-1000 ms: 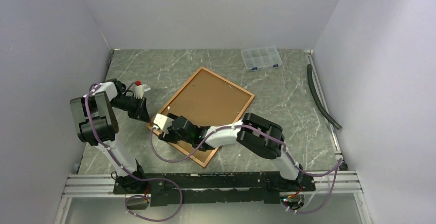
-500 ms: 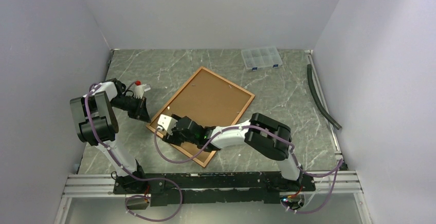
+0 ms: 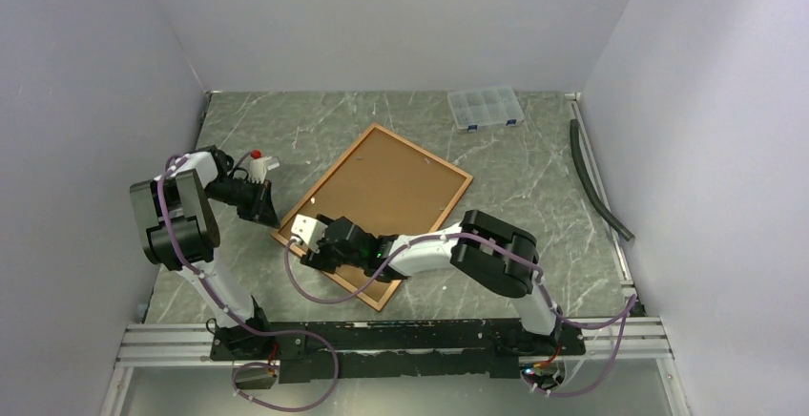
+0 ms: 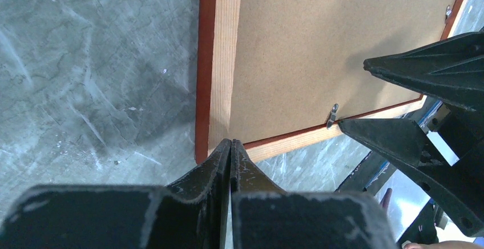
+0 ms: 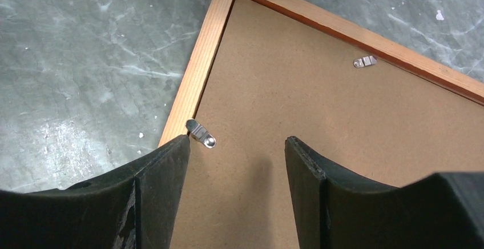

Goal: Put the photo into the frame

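The frame (image 3: 425, 153) lies face down on the marble table, its reddish wooden border (image 4: 220, 60) around a brown backing board (image 3: 386, 182). The photo is hidden. My left gripper (image 4: 230, 141) is shut with nothing in it, its tips at the frame's left corner. My right gripper (image 5: 237, 140) is open low over the backing board (image 5: 319, 106), near that same corner. Its left finger sits next to a small metal clip (image 5: 201, 133) on the frame's edge. A second clip (image 5: 365, 61) lies flat on the board farther along.
A clear compartment box (image 3: 486, 108) stands at the back right. A black hose (image 3: 596, 182) lies along the right wall. A small white piece with a red top (image 3: 258, 158) is part of the left gripper. Walls close in on the left, right and back.
The right arm's elbow has swung slightly right and its gripper has shifted a little along the frame's left edge. The left arm and the frame have not moved.
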You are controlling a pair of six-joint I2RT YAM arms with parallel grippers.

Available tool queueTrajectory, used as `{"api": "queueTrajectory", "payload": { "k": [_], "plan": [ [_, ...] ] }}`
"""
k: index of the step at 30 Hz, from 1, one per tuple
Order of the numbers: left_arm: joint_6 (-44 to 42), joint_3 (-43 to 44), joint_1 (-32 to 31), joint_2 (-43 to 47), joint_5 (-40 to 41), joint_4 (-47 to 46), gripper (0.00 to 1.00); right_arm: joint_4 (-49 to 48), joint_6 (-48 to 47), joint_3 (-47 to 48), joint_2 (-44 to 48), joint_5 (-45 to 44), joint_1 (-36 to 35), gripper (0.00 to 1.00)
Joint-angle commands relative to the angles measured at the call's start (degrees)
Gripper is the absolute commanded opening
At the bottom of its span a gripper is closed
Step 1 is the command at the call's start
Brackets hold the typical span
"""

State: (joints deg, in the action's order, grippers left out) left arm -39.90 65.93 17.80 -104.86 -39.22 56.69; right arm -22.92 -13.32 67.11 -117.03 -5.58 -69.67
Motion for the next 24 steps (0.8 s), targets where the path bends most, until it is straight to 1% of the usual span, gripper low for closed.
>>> {"api": "queueTrajectory", "payload": {
  "k": [1,24],
  "plan": [
    [-1.89,1.56,0.25,0.00,-1.87,1.20,0.09,-1.42,1.02,2.72,-1.10,1.40,0.36,0.66],
    [-2.46,1.74,0.22,0.29,-2.33,2.07,0.09,-1.43,0.48,4.67,-4.42,1.39,1.16,0.64]
  ]
}}
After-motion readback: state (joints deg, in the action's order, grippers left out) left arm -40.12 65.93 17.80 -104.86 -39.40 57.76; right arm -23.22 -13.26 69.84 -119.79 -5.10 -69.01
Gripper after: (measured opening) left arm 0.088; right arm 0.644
